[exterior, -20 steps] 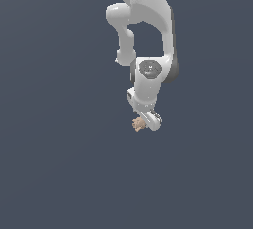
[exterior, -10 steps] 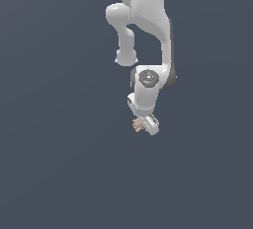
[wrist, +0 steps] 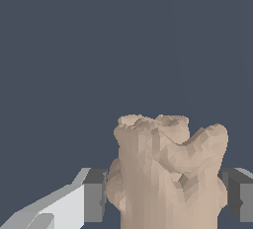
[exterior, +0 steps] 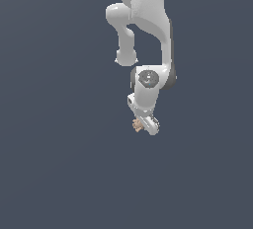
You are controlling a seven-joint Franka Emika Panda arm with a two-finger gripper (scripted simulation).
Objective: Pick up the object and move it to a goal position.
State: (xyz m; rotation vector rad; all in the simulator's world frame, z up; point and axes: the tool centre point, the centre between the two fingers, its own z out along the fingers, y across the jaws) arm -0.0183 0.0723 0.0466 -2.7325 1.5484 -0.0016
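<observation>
We see nothing else around: one tan lump, one claw, plain grey backdrop. The claw is clamped on the lump, both pads touching its sides.

Object base cut off, pincer fingertips — too small

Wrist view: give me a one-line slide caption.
Gripper pads clamp the lumpy tan object against a plain grey background.
</observation>
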